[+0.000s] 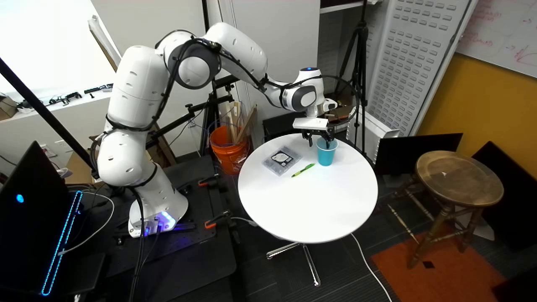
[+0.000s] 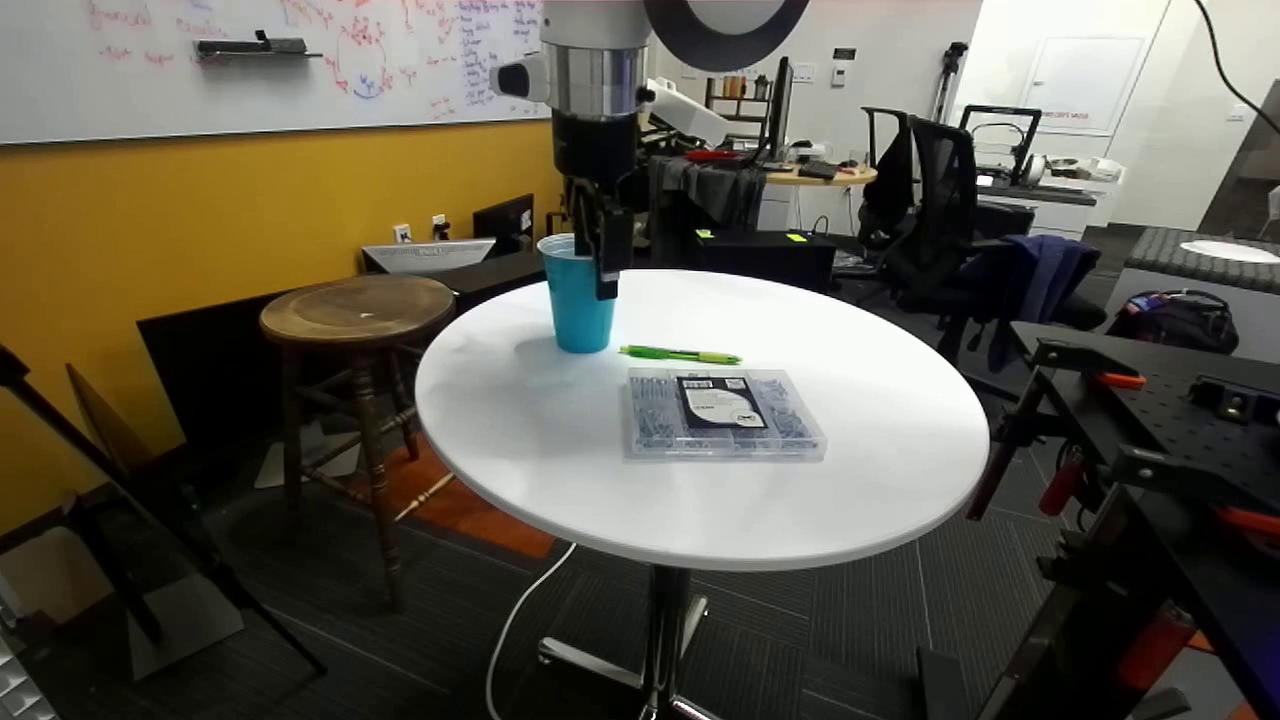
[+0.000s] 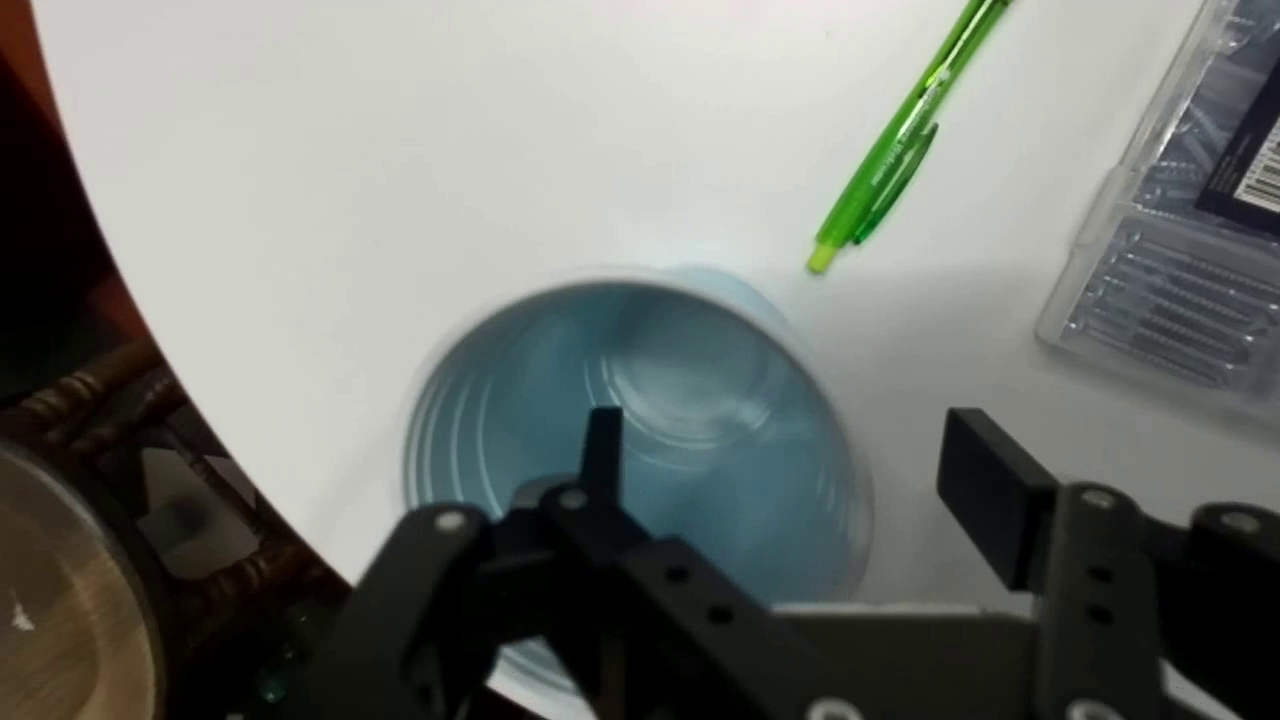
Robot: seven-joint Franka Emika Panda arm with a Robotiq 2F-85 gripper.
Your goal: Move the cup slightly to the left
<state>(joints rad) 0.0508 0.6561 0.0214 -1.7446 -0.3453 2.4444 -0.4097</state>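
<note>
The light-blue cup (image 1: 326, 156) stands upright near the table's edge; it also shows in an exterior view (image 2: 580, 315) and in the wrist view (image 3: 700, 500). My gripper (image 1: 319, 141) is open at the cup's rim. In the wrist view, the gripper (image 3: 790, 465) has its left finger over the cup's mouth and its right finger outside the cup, with one side of the rim between them. In an exterior view, the gripper (image 2: 605, 275) has a finger in front of the cup's side. Whether a finger touches the cup, I cannot tell.
The round white table (image 1: 310, 209) carries a green pen (image 1: 303, 170) and a clear plastic box of small parts (image 1: 282, 160), both near the cup. A wooden stool (image 1: 459, 178) stands beyond the table. An orange bucket (image 1: 228, 151) stands on the floor by the robot.
</note>
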